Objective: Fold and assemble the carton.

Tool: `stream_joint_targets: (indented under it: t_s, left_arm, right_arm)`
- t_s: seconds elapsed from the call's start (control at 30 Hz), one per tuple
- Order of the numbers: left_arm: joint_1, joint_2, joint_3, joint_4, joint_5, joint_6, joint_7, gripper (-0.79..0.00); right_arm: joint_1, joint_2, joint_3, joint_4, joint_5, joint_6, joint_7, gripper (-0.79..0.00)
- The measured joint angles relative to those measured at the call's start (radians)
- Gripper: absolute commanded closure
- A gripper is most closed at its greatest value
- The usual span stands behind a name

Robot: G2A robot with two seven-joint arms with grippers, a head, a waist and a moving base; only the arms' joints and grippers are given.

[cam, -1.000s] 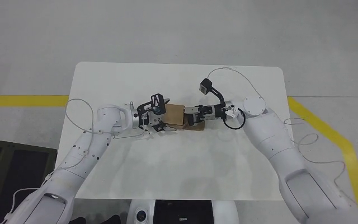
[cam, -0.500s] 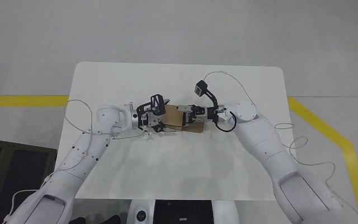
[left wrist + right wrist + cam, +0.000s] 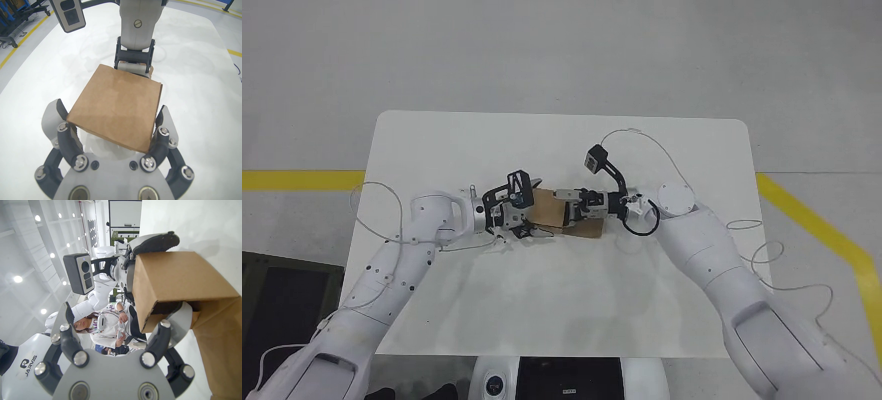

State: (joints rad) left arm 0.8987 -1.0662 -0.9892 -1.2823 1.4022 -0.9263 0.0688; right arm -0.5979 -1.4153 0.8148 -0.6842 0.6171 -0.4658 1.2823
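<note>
Two grippers meet on the brown corrugated carton [image 3: 179,275] over the middle of the white table [image 3: 662,300]. The left gripper [image 3: 111,110] is spread wide around the carton's near end, its pads flanking both side edges without clamping them. The right gripper [image 3: 122,311] stands open at the far end, one finger tucked inside the carton's mouth and the other free. I judge the board light, stiff across its panels but weak at creases and loose flaps. Holding near corners and folded edges seems safest, since squeezing mid-panel would likely bow it.
</note>
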Motion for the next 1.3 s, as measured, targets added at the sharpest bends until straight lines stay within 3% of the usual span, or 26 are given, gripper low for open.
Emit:
stream_joint_targets:
  t_s: [0.17,0.43,0.8,1.03,1.3]
  left_arm:
    - [-0.004,-0.005,0.010,0.003,-0.005,0.013,-0.009,-0.785]
    - [-0.006,-0.006,0.008,0.012,-0.015,0.016,-0.009,-0.785]
    - [0.006,-0.006,0.005,0.001,-0.017,0.018,-0.014,-0.785]
    - [0.014,-0.004,0.003,-0.010,-0.014,0.017,-0.018,-0.785]
    - [0.018,-0.002,-0.004,-0.016,-0.012,0.015,-0.019,-0.785]
  right_arm:
    - [0.003,0.016,0.034,-0.007,-0.010,0.018,0.016,-0.785]
    - [-0.039,0.087,0.138,-0.111,-0.123,0.100,0.033,-0.785]
    - [-0.228,0.198,0.350,-0.376,-0.272,0.240,-0.010,-0.785]
    - [-0.288,0.212,0.355,-0.441,-0.304,0.300,-0.031,-0.785]
    - [-0.272,0.205,0.322,-0.370,-0.292,0.251,-0.046,-0.785]
